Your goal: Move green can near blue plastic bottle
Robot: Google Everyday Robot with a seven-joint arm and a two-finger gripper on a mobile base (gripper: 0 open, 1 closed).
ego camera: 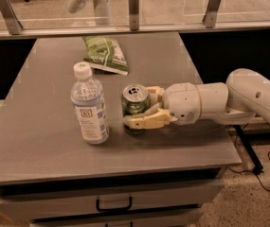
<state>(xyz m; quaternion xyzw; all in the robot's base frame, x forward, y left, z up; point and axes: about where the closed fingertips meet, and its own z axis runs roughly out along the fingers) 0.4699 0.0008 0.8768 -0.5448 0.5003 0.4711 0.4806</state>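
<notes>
The green can (135, 105) stands upright on the grey table (35, 141), a short way right of the blue plastic bottle (90, 105), with a small gap between them. The bottle stands upright, white cap on top, pale label facing me. My gripper (141, 109) reaches in from the right on a white arm. Its cream fingers (146, 122) are opening around the can, one in front and one behind.
A flat green snack bag (105, 55) lies at the back of the table. A glass rail with metal posts (133, 6) runs behind it. A drawer handle (113, 205) shows below the front edge. Black cables (267, 174) lie on the floor at right.
</notes>
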